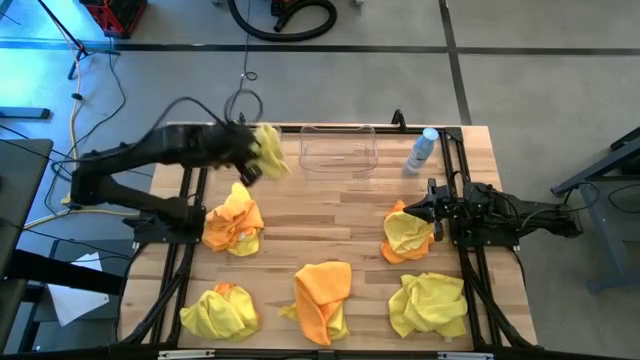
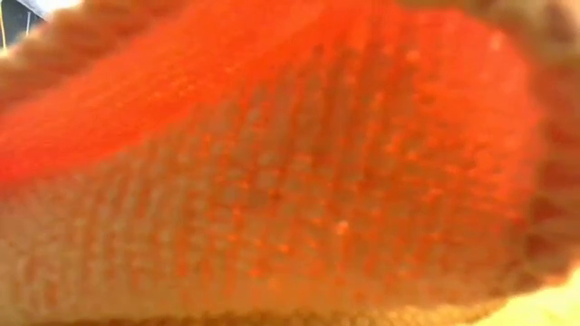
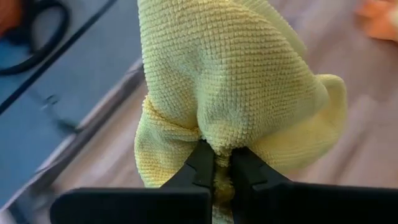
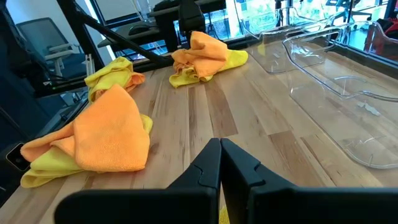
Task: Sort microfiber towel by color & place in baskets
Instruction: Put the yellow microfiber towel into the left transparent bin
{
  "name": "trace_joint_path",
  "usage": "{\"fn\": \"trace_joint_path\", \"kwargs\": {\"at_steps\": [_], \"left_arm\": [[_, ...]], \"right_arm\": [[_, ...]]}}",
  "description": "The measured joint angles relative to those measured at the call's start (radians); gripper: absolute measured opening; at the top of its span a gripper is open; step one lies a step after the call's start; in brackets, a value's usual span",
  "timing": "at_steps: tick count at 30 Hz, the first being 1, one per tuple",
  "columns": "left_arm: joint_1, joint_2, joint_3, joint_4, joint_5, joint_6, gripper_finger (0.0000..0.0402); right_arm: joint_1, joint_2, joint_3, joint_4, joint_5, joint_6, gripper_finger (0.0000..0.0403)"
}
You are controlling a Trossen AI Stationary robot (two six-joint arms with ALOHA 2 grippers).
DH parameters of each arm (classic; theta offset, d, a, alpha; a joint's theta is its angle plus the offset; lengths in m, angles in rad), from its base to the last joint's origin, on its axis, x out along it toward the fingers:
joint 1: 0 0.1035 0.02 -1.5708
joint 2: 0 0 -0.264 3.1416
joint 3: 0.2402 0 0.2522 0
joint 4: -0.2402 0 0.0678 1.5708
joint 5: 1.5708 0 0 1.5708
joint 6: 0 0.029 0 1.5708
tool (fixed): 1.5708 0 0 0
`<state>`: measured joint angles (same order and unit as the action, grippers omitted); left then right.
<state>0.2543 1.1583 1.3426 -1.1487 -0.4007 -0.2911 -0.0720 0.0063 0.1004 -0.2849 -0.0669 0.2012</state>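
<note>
Low view blocked by orange towel (image 2: 290,163); left pincer (image 3: 222,163) pinching yellow towel (image 3: 230,74).

No legible text or labels.

Workshop-looking room, grey floor and a butcher-block surface

From above you get a light wooden plank surface (image 1: 330,235) sitting on a grey floor (image 1: 540,80) split by dark seam lines (image 1: 455,60). There's a coiled black hose (image 1: 285,18) and something red (image 1: 112,15) near the far edge, a thin cable (image 1: 243,80) trailing across the floor, and a patch of blue light (image 1: 25,75) off to one side. The right wrist view catches an office chair (image 4: 46,40) and bright windows (image 4: 261,12) behind the surface.
</note>
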Motion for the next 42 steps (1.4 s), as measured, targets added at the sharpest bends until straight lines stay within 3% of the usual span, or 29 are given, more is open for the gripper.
{"fn": "trace_joint_path", "kwargs": {"at_steps": [6,16,24,36,42], "left_arm": [[0.252,-0.015,-0.018,-0.060,0.035,0.125,0.0001],[0.562,0.098,-0.271,0.166,0.285,0.250,0.0000],[0.625,0.261,-0.299,0.238,0.363,0.299,0.0017],[0.624,0.346,-0.299,0.283,0.365,0.304,0.0149],[0.624,0.346,-0.263,0.257,0.364,0.289,0.0184]], "right_arm": [[0.000,0.000,0.000,0.000,0.000,0.000,0.0000],[0.000,0.000,0.000,0.000,0.000,0.000,0.0000],[0.000,0.000,0.000,0.000,0.000,0.000,0.0000],[0.000,0.000,0.000,0.000,0.000,0.000,0.0000],[0.000,0.000,0.000,0.000,0.000,0.000,0.0000]]}}
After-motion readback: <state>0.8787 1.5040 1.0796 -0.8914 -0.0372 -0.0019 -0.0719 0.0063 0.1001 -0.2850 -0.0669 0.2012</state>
